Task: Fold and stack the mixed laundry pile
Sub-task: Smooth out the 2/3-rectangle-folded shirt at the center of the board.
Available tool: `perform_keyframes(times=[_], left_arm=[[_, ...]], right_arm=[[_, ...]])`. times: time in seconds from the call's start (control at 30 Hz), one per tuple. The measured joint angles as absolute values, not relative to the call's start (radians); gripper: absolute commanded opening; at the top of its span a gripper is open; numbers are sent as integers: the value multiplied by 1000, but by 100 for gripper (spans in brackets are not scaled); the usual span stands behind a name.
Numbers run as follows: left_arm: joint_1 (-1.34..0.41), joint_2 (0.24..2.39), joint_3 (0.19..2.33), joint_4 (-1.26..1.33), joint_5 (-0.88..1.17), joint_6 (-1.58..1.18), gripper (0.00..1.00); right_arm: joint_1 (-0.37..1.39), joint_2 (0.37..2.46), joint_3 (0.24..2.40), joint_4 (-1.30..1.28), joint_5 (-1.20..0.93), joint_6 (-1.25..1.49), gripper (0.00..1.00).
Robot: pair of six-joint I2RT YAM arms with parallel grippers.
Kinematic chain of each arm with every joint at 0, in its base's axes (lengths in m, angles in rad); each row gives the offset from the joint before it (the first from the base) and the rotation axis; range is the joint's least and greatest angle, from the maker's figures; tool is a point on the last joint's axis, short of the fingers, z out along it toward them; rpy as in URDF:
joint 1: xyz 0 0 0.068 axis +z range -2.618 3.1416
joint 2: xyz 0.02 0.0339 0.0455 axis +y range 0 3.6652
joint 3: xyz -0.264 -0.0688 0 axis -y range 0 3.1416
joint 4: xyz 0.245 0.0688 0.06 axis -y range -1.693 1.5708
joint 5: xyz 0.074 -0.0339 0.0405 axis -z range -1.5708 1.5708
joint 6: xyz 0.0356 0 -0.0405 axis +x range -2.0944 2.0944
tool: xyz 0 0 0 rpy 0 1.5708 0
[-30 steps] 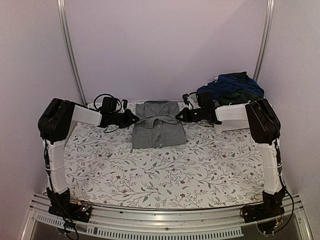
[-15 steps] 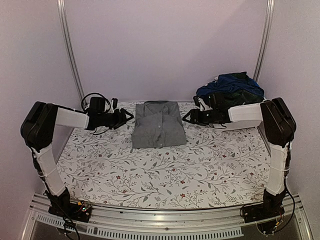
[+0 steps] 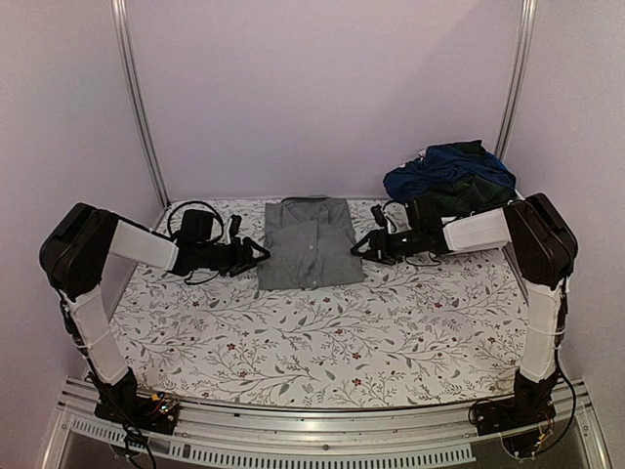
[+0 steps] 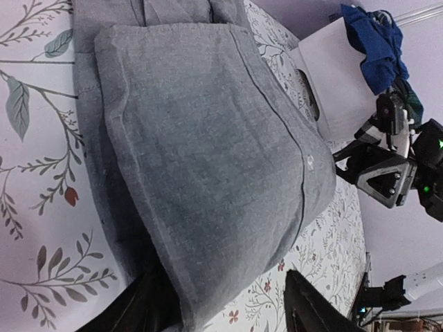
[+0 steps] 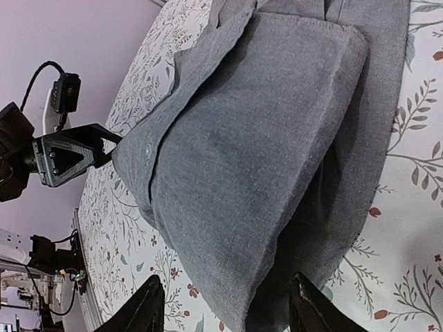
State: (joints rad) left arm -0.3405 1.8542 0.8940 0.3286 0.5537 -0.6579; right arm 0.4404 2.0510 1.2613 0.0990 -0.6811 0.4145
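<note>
Folded grey shirt [image 3: 311,242] flat on desk [image 3: 391,332], left hand [image 3: 260,254] and right hand [image 3: 361,246] flanking it, both open, gripping nothing; laundry pile [image 3: 451,174] far-right.

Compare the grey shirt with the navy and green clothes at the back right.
The grey shirt lies folded flat on the table; the navy and green clothes are a crumpled heap. The grey shirt is pale; the navy and green clothes are dark. Both are soft garments.
</note>
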Motion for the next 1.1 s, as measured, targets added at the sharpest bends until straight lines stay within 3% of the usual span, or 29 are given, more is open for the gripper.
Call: perform_keyframes(times=[0.17,0.27,0.4,0.53,0.6,1.1], left_arm=[[-354,1875,894,356,565,-661,58],[-355,1897,894,367,568,-665,46],[-355,1913,894,381,579,-673,23],[-356,1911,889,403,598,-684,6],[-358,1902,874,406,599,-687,0],[-405,1821,658,369,609,-698,0]], right_arm=[[443,2122,1299,97,-695,432,58],[443,2158,1320,98,-704,437,51],[443,2167,1320,93,-721,451,29],[445,2161,1301,101,-738,457,1],[445,2144,1272,98,-745,457,0],[505,2050,1019,105,-770,436,0]])
